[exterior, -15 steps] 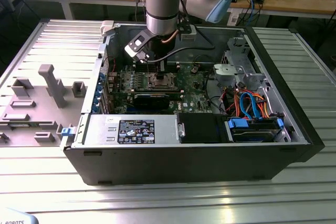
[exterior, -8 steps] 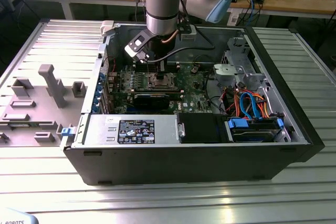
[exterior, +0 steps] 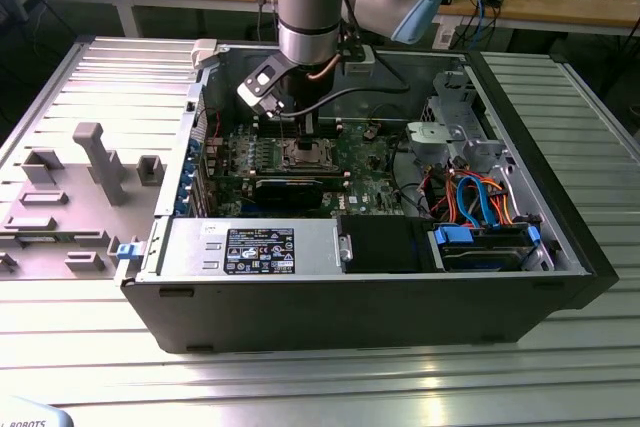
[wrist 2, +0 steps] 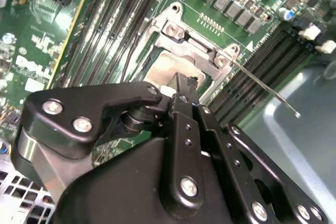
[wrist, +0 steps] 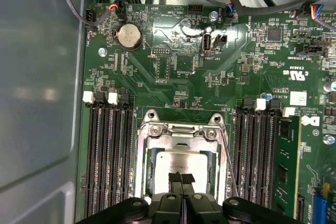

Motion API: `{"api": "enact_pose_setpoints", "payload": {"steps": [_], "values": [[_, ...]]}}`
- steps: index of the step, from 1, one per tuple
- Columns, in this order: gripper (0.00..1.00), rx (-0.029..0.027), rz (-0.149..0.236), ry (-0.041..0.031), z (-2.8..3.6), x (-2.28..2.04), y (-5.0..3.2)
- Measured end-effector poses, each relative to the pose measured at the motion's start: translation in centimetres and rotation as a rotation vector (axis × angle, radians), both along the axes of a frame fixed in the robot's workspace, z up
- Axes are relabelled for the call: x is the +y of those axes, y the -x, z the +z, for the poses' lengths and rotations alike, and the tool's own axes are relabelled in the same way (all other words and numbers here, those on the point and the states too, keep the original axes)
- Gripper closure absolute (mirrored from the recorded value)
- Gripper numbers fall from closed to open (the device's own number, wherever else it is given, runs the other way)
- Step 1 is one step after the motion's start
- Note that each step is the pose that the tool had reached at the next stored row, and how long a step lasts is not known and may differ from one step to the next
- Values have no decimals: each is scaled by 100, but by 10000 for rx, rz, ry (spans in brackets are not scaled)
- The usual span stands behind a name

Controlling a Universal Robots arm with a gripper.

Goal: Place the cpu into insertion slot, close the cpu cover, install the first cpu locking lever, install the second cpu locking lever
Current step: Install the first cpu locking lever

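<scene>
Printed label [exterior: 258, 249] on power supply housing [exterior: 185, 245]; white silkscreen lettering on motherboard [wrist: 157, 85]; little clearly readable beyond "DELL" on the motherboard and "ROBOTS" on the white part at near left.

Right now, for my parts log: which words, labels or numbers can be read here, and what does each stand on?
"DELL" on the green motherboard and "ROBOTS" on the white part at near left can be read.
The black-and-white sticker on the silver metal box: print too small to read.
The other white lettering across the green motherboard: too small to read.
The white label on that motherboard: marks illegible.
The silver-grey cpu top, partly under the gripper: no readable marking.
</scene>
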State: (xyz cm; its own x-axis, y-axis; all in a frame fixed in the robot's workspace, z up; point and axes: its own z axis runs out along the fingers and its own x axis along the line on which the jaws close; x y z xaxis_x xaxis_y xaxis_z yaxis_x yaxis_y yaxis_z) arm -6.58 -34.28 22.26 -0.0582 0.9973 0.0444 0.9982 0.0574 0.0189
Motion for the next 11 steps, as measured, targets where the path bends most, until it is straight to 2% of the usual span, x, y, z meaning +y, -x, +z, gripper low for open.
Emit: {"api": "enact_pose_setpoints", "payload": {"steps": [4, 6, 8, 9, 11], "values": [[89, 0, 0, 0, 222, 0, 0], [89, -1, 1, -1, 286, 0, 0], [89, 0, 1, 0, 437, 0, 0], [89, 0, 1, 0, 480, 0, 0], [89, 1, 1, 2, 514, 0, 0]]}}
